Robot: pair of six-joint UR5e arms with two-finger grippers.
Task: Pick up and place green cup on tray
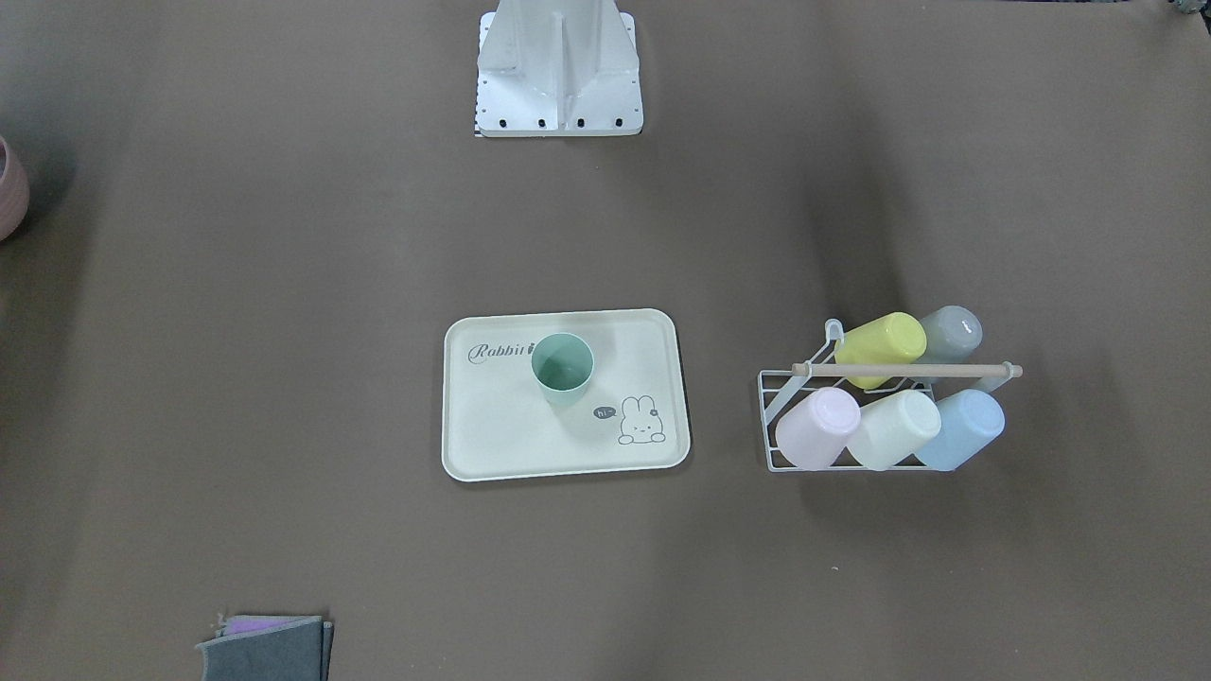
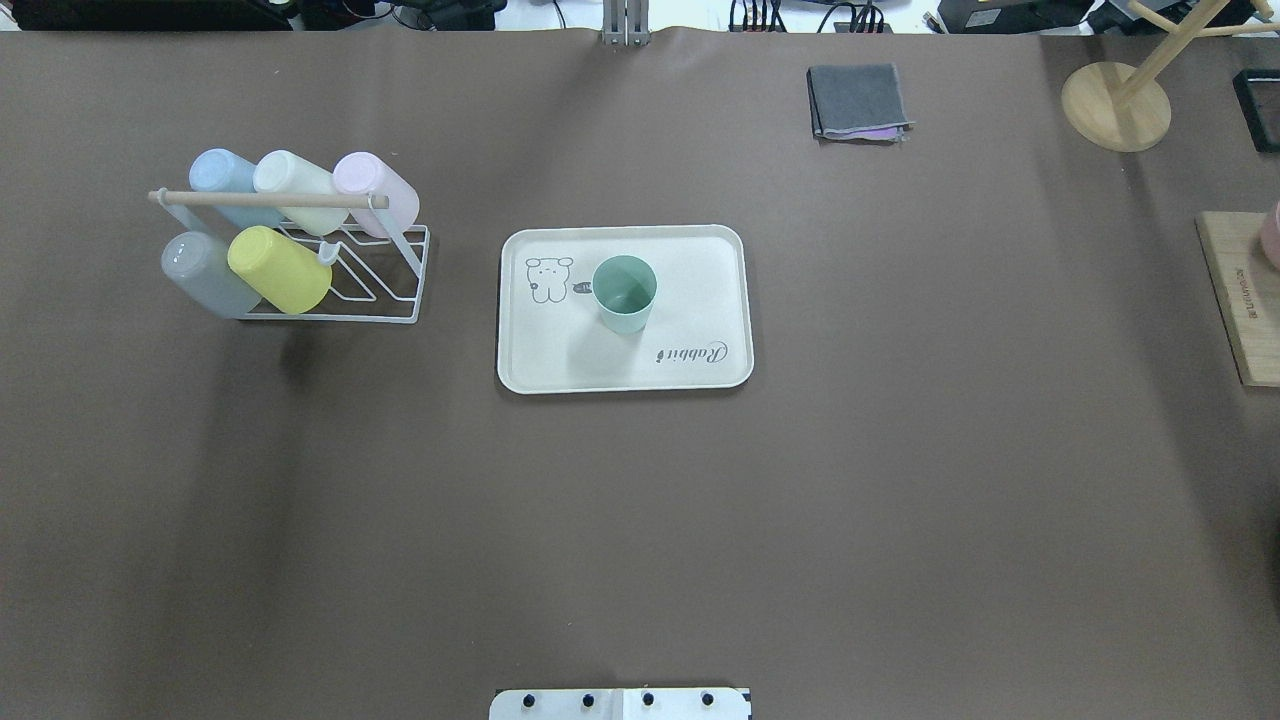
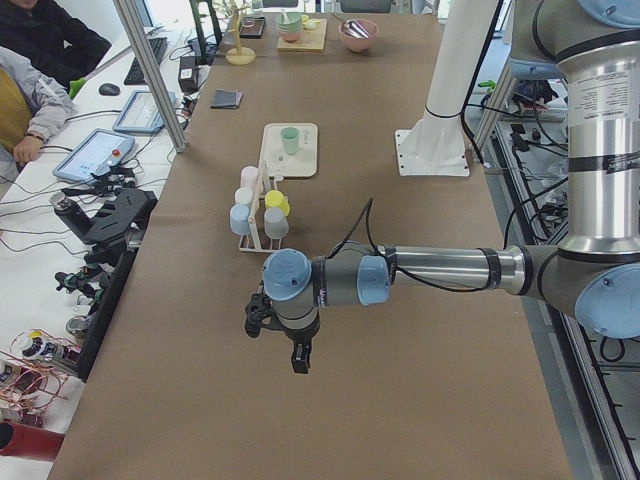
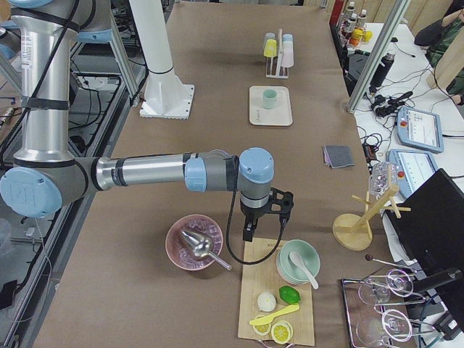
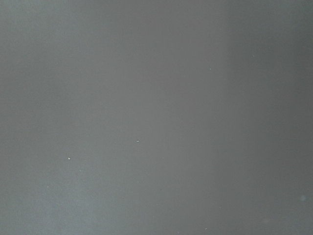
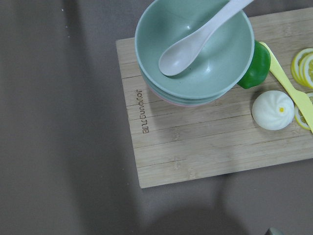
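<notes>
The green cup [image 1: 563,369] stands upright on the cream tray [image 1: 530,440], near the "Rabbit" script. It shows the same way in the overhead view, cup [image 2: 625,293] on tray [image 2: 620,365]. No gripper is near it. My left gripper [image 3: 290,350] shows only in the exterior left view, hanging over bare table at the table's left end; I cannot tell if it is open or shut. My right gripper [image 4: 250,230] shows only in the exterior right view, above the edge of a wooden board; I cannot tell its state either.
A white wire rack [image 2: 260,199] with several pastel cups lies left of the tray. A folded grey cloth [image 2: 858,100] and a wooden stand [image 2: 1115,105] are at the far right. A wooden board [image 6: 205,137] carries stacked bowls [image 6: 195,54] with a spoon.
</notes>
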